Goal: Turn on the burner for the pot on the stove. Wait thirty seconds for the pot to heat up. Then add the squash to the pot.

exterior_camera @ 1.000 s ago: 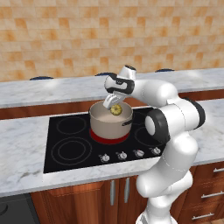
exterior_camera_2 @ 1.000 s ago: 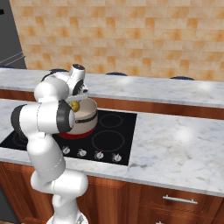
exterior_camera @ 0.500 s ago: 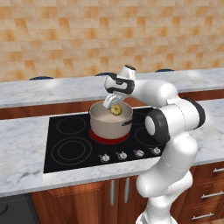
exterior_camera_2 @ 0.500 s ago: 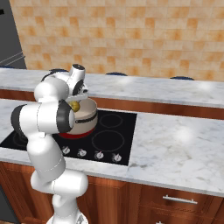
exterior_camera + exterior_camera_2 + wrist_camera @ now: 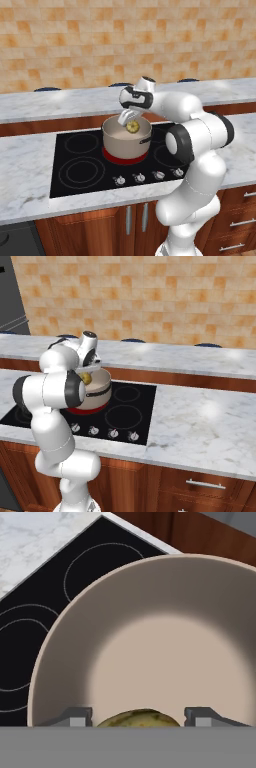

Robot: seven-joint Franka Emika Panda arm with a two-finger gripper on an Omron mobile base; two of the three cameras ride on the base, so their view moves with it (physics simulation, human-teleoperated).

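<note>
The tool (image 5: 131, 121) hangs over the open mouth of the pot (image 5: 126, 141), pointing down into it. Between its two fingers (image 5: 75, 717) sits the squash (image 5: 133, 126), a small yellow-olive lump with darker mottling; the jaws stand partly apart, closed only as far as the squash's width, so the tool has hold of it. In the hand view the top of the squash (image 5: 138, 718) shows midway between the two finger tips, and directly beyond it lies the pale, bare inside of the pot (image 5: 165, 652).

The squash is held just above rim level, roughly over the middle of the pot, and does not rest on the bottom.

Below the tool, the pot stands on the burner (image 5: 125, 159), whose red glow shows as a ring around the pot's base. The pot's short dark handle (image 5: 145, 141) sticks out toward the arm's side. The stove (image 5: 80, 170) spreads beneath the tool as black glass with grey-ringed zones to either side of the pot. Its row of silver knobs (image 5: 139, 177) lies on the robot's side of the tool, along the front edge, set into the black glass.
</note>
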